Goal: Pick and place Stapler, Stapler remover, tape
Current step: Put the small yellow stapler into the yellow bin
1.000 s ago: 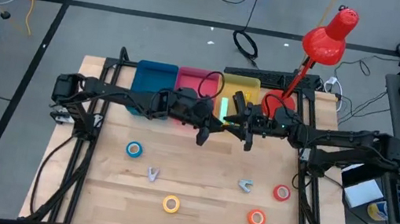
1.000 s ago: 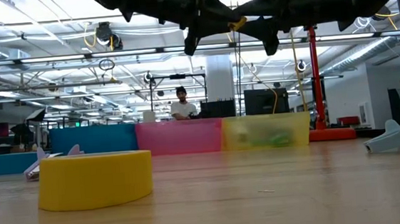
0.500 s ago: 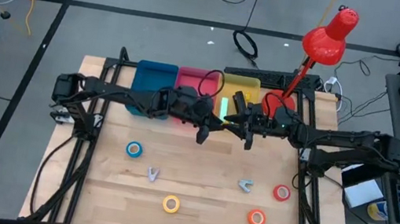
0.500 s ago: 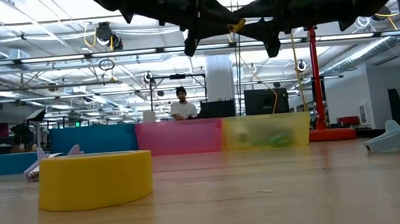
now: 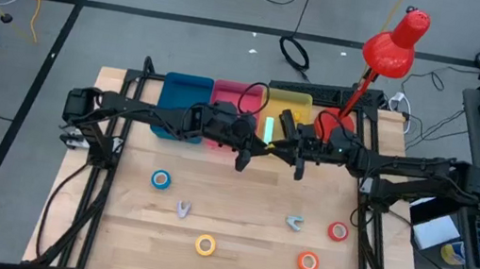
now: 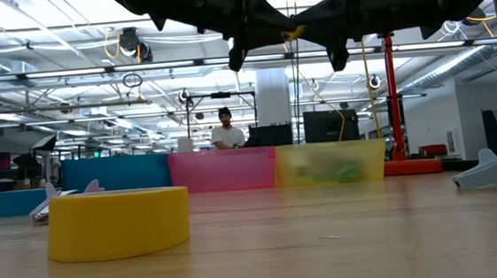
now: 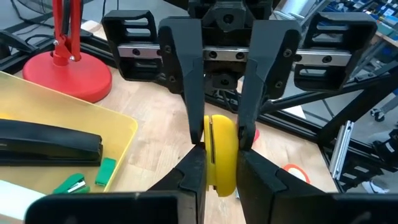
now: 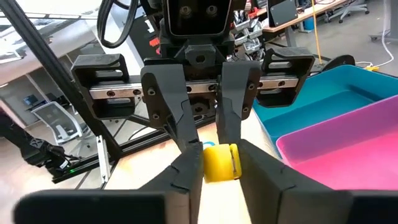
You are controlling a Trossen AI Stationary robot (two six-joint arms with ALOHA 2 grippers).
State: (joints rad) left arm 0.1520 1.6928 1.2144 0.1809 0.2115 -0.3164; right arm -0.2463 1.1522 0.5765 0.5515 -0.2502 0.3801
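A small yellow stapler hangs in the air between my two grippers, which meet head-on above the table's middle, in front of the bins. My left gripper (image 5: 261,150) and my right gripper (image 5: 283,152) are both shut on it. On the table lie a blue roll (image 5: 161,179), a yellow roll (image 5: 205,244), an orange-red roll (image 5: 308,261) and a red roll (image 5: 338,231), each flat on one face. Two silvery staple removers (image 5: 183,208) (image 5: 294,223) lie between them. A black stapler (image 7: 50,146) lies in the yellow bin (image 5: 289,113). My left gripper pinches the yellow stapler's two sides between its fingers (image 7: 194,177), on the half nearer to it (image 7: 221,180), coming level from the table's left. The yellow stapler is lifted clear. My right gripper pinches the same stapler's sides between its fingers (image 8: 189,174), coming level from the table's right. Its fingertips sit on the stapler's other half, opposite the left gripper's.
Blue (image 5: 184,98), pink (image 5: 234,98) and yellow bins stand in a row along the far edge. A red desk lamp (image 5: 392,43) has its base (image 7: 65,71) at the far right corner. A person (image 6: 226,130) sits beyond the table. Bare wood lies between the rolls.
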